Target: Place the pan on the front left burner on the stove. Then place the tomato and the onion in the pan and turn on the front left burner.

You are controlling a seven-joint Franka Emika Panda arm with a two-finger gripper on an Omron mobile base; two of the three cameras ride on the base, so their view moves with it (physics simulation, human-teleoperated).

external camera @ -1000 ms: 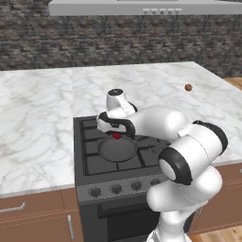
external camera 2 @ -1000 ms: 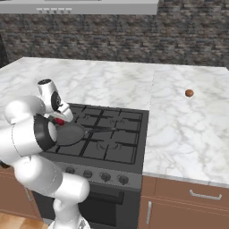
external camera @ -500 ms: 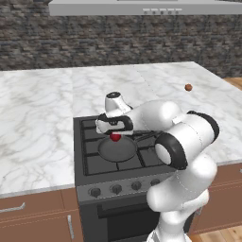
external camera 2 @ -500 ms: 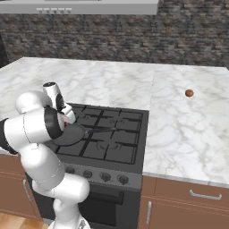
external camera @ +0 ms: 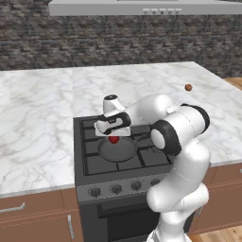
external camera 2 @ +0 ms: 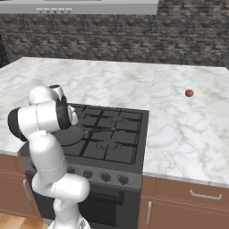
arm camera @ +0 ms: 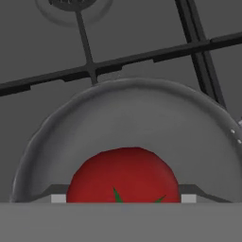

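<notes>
The pan (external camera: 117, 149) sits on the front left burner (external camera: 108, 156) of the stove (external camera 2: 117, 134), with its thin handle pointing to the right. The tomato (arm camera: 124, 176) hangs above the pan, toward its far side, held in the gripper (external camera: 113, 134) — its fingers stand wide on each side of the red ball. The onion (external camera 2: 189, 93) lies far off on the white counter (external camera 2: 192, 120).

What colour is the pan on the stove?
Dark grey; the pan shows best in the hand view.
</notes>
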